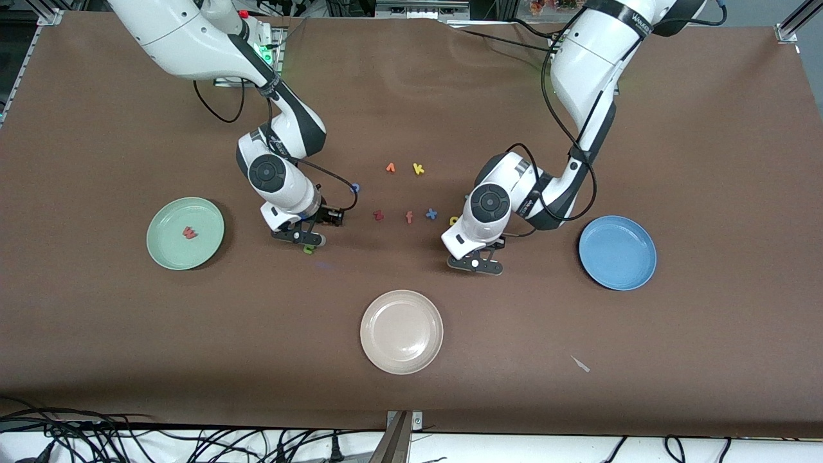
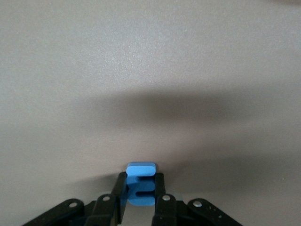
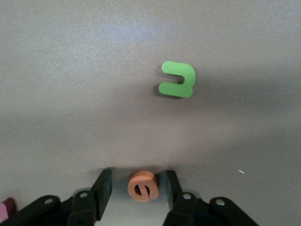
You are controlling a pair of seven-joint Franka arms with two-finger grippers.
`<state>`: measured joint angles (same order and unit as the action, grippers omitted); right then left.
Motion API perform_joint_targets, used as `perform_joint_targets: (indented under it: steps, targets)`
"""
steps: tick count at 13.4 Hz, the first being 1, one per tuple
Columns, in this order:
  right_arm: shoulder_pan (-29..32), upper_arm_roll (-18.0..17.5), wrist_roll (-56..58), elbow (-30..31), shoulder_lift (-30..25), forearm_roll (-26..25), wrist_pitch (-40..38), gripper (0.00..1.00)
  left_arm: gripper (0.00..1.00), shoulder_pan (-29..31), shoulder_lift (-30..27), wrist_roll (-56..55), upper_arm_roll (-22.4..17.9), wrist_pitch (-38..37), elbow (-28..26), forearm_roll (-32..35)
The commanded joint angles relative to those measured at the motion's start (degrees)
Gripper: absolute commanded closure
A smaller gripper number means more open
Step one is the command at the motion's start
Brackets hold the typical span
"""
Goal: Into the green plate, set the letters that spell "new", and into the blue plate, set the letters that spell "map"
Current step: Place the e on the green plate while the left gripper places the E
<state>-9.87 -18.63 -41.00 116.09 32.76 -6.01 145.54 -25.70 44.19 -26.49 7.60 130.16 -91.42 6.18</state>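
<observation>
**Front view**
- The left end effector (image 1: 475, 263) lies under its own wrist housing, so the blue letter m (image 2: 141, 178) clamped between its fingers is hidden here.
- The same wrist covers at most an edge of a yellow letter (image 1: 454, 220); its shape cannot be read.
- The right end effector (image 1: 302, 240) overlaps the green letter n (image 1: 310, 250), so only an edge shows. It fully hides the orange letter e (image 3: 143, 186).
- A bluish letter (image 1: 354, 188) beside the right arm's cable is too small to identify.

**Right wrist view**
- A pink piece (image 3: 4, 207) is cut off at the picture's corner; what it is cannot be told.

**Left wrist view**
- The fingers cover the flanks of the blue letter m.
</observation>
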Motion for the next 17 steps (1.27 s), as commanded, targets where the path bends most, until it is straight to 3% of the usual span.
perform_joint_targets:
  steps: [1,9,13,17]
  targets:
    - [0.2,-0.27,0.93,0.19,0.46,-0.32,-1.05,0.51,0.96,-0.05,-1.9,1.43,-0.56,-2.43,-0.61,1.29]
    - [-0.24,-0.27,0.93,0.19,0.64,-0.32,-1.05,0.81,0.95,11.8,-10.96,31.63,-0.83,-22.92,0.54,1.29]
    - [-0.15,-0.27,1.63,-1.47,0.38,-0.32,-2.79,0.91,0.95,19.54,-12.02,46.68,-0.74,-25.66,-0.42,1.29]
    - [0.46,0.43,2.15,-7.1,-1.64,-0.32,-14.13,0.92,0.95,26.48,-10.8,58.28,-0.65,-25.58,-1.56,1.11]
